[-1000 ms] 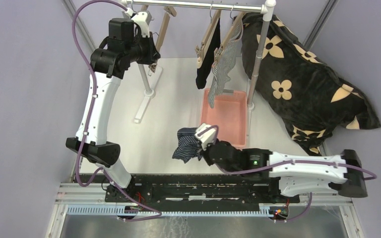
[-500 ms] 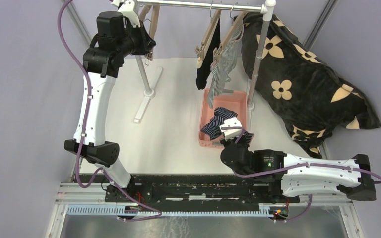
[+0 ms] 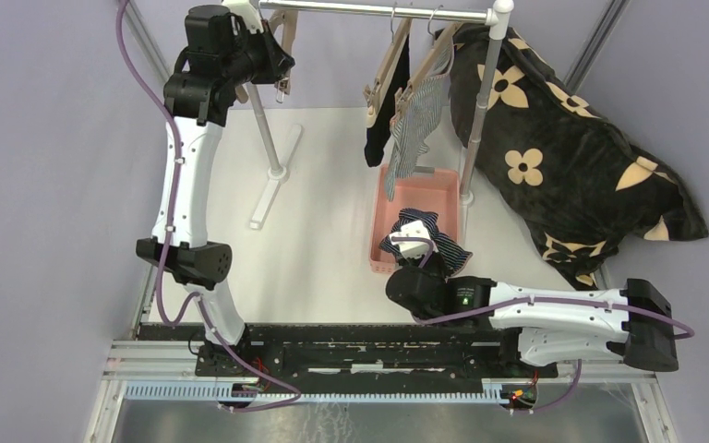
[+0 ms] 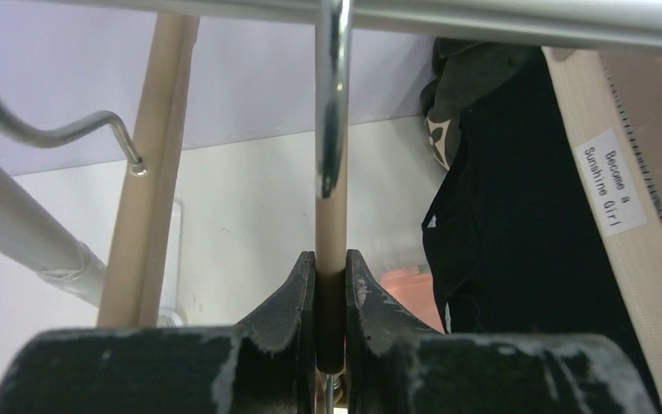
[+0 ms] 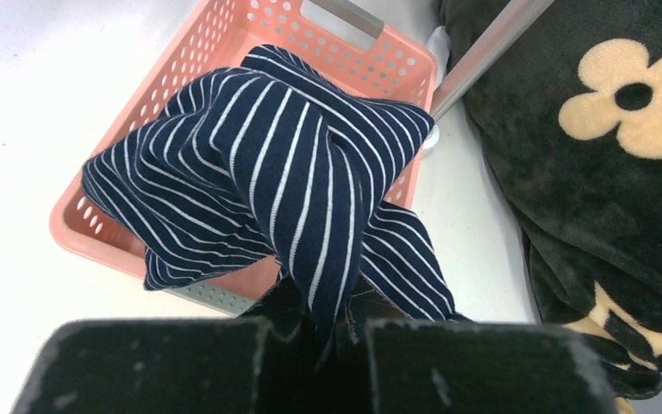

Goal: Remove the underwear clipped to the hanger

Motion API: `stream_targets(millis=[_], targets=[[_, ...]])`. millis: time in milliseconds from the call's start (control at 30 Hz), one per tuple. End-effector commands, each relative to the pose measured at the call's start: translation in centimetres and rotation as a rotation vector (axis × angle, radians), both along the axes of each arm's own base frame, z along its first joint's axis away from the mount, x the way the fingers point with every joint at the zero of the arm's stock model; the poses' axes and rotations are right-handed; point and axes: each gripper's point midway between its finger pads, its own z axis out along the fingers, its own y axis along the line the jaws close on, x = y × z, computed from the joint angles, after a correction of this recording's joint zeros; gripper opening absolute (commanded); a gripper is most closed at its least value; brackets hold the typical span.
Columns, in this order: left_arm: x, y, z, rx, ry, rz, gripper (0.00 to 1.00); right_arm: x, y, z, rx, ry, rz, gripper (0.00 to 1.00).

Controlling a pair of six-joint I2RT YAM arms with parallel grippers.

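Observation:
My right gripper (image 3: 413, 247) is shut on the navy striped underwear (image 5: 293, 172) and holds it over the near end of the pink basket (image 5: 224, 52); the pair also shows in the top view (image 3: 425, 242). My left gripper (image 4: 331, 276) is shut on the bar of an empty wooden hanger (image 4: 331, 220) hung on the metal rail (image 3: 378, 10); it sits at the rail's left end (image 3: 272, 63). The black pair (image 3: 380, 129) and the grey-and-white striped pair (image 3: 414, 129) hang clipped to two hangers at the rail's right part.
The big black flower-print cushion (image 3: 563, 148) leans at the right, beside the basket (image 3: 397, 189). The rack's right post (image 3: 478, 111) stands by the basket's far right corner; its left post and foot (image 3: 272, 171) stand at the left.
My right gripper carried the navy pair from the table's middle rightward and over the basket's near end. My left gripper rose with the empty hanger toward the rail's left end.

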Motion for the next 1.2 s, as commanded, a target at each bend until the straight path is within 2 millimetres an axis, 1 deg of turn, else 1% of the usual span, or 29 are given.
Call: stream_targets(millis=[0, 133, 200, 300, 367, 433, 600, 667, 767, 800, 833, 867, 900, 933, 967, 1033, 1167], targets=[[0.7, -0.3, 2.8, -0.055, -0.085, -0.017, 0.03, 0.9, 0.8, 0.1, 0.035, -0.021, -0.023, 0.01], [1.4, -0.4, 2.5, -0.056, -0.089, -0.018, 0.03, 0.9, 1.5, -0.7, 0.023, 0.001, -0.008, 0.01], [1.7, -0.3, 2.8, -0.061, -0.102, -0.005, 0.03, 1.0, 1.8, -1.0, 0.019, 0.007, -0.001, 0.01], [1.9, 0.0, 3.7, -0.081, -0.129, 0.014, 0.03, 1.0, 2.5, -1.3, 0.025, 0.018, 0.015, 0.01], [2.2, 0.1, 3.7, -0.096, -0.128, 0.014, 0.03, 1.0, 2.9, -1.4, 0.027, 0.023, 0.021, 0.01], [2.6, 0.0, 2.8, -0.095, -0.100, 0.010, 0.03, 1.1, 3.3, -1.3, 0.023, 0.024, 0.028, 0.01], [3.4, -0.3, -0.9, -0.061, -0.007, -0.002, 0.03, 1.3, 3.8, -1.2, 0.014, 0.018, 0.027, 0.01], [3.4, -0.3, -1.7, -0.052, 0.013, -0.009, 0.04, 1.4, 3.7, -1.3, 0.015, 0.017, 0.020, 0.01], [3.3, -0.3, -2.3, -0.047, 0.026, -0.009, 0.17, 1.5, 3.6, -1.5, 0.026, 0.024, 0.015, 0.01], [3.2, -0.3, -2.3, -0.047, 0.025, -0.011, 0.28, 1.5, 3.6, -1.5, 0.030, 0.027, 0.015, 0.01], [3.1, -0.3, -2.1, -0.049, 0.021, -0.011, 0.45, 1.5, 3.5, -1.6, 0.033, 0.030, 0.015, 0.01], [2.8, -0.3, -1.9, -0.051, 0.015, -0.014, 0.57, 1.5, 3.5, -1.6, 0.032, 0.031, 0.013, 0.01], [2.6, -0.3, -1.7, -0.052, 0.006, -0.016, 0.66, 1.6, 3.4, -1.7, 0.028, 0.030, 0.009, 0.01], [2.4, -0.3, -1.5, -0.054, 0.000, -0.016, 0.97, 1.6, 3.3, -1.8, 0.024, 0.030, 0.004, 0.01], [2.2, -0.2, -1.3, -0.054, -0.008, -0.015, 1.00, 1.7, 3.2, -1.8, 0.024, 0.028, -0.003, 0.01], [1.7, 0.0, -0.7, -0.052, -0.024, -0.009, 0.99, 1.8, 3.0, -1.8, 0.018, 0.024, -0.017, 0.01], [0.8, 0.3, -0.3, -0.046, -0.033, -0.005, 0.99, 2.2, 2.7, -1.5, 0.017, 0.008, -0.044, 0.01]])
